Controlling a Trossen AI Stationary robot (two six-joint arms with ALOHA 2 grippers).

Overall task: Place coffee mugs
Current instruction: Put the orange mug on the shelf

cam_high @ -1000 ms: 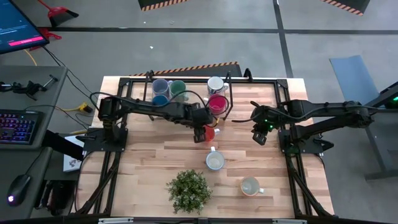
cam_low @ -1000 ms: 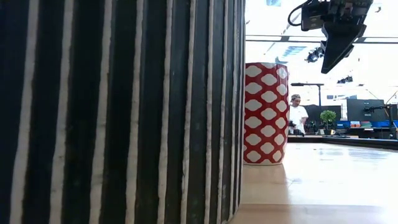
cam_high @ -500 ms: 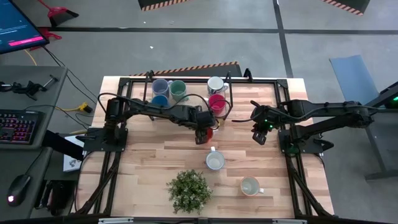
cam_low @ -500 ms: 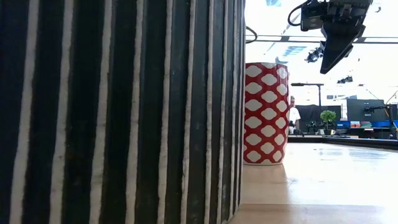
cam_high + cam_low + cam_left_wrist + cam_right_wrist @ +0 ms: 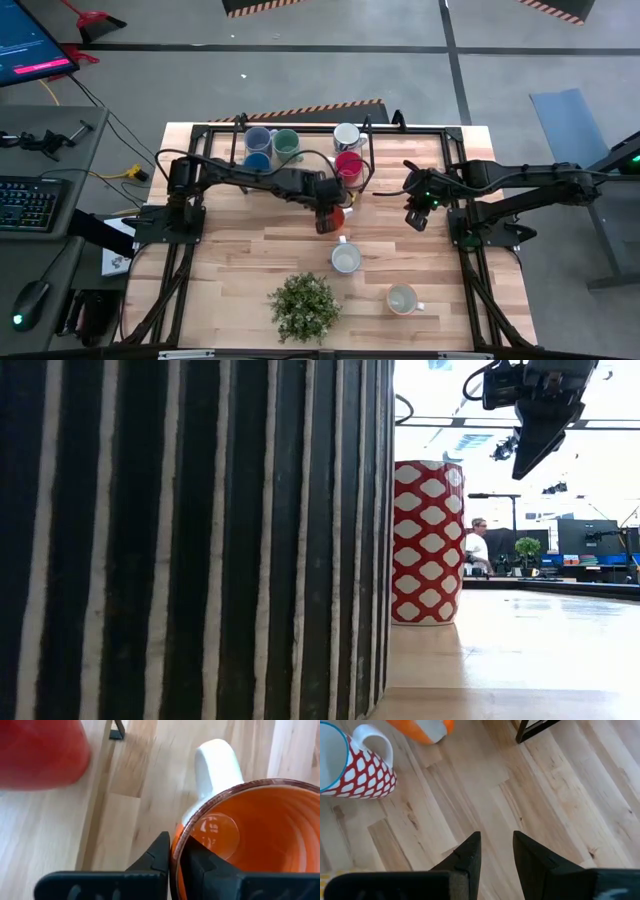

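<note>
The left gripper [image 5: 175, 857] pinches the orange mug's [image 5: 260, 835] rim. Next, I think, set it beside the red mug [image 5: 349, 165].

The right gripper [image 5: 495, 852] waits, a little open, holding nothing.

Both arms are dark, slim, jointed tubes bolted to black frame rails on the wooden table [image 5: 250, 250]; thin black cables loop along each; a small green light glows near the right gripper [image 5: 416, 221]; the left gripper [image 5: 175, 856] has matte black, wedge-shaped fingers tapering to blunt tips.
</note>
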